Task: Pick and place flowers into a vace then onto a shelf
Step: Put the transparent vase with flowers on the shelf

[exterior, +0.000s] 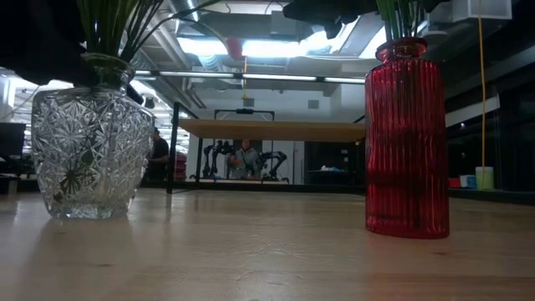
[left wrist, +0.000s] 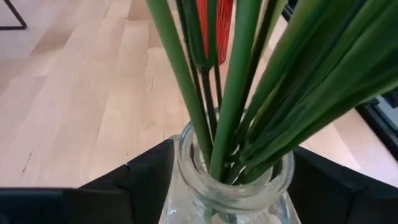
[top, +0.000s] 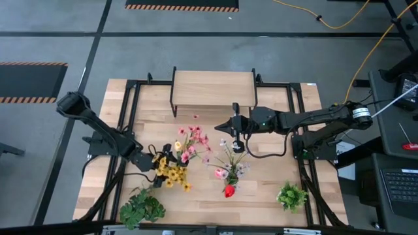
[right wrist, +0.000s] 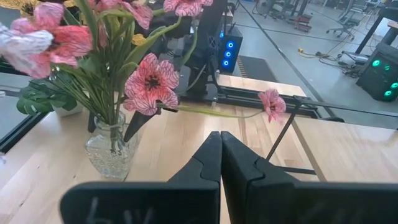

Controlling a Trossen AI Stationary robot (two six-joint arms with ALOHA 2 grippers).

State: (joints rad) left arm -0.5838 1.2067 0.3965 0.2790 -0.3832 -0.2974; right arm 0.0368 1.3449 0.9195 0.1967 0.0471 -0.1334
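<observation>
Two vases stand on my wooden bench (top: 274, 176): a cut-glass clear vase (exterior: 90, 146) toward my left side and a tall ribbed red glass vase (exterior: 407, 138) nearer the middle. Both hold thin green-stemmed flowers (top: 189, 147) with pink, yellow, white and red blossoms. My left pincer (top: 155, 161) sits low at the clear vase, its dark fingers (left wrist: 146, 171) spread wide on either side of the glass neck; whether they press on the glass I cannot tell. The stems fan out to the sides as they rise out of that neck. My right pincer (top: 236, 140) hangs above the red vase's bouquet, fingers (right wrist: 205, 165) clenched flat against each other with nothing between them. From its wrist I see the clear vase with large pink striped blossoms, and one pink flower on a long stem reaching out sideways. The small light-wood shelf on thin black legs (top: 213, 89) stands at the far edge of the bench with nothing on its board. Two bushy green leafy plants (top: 142, 207) sit near the front edge, one on each side.
</observation>
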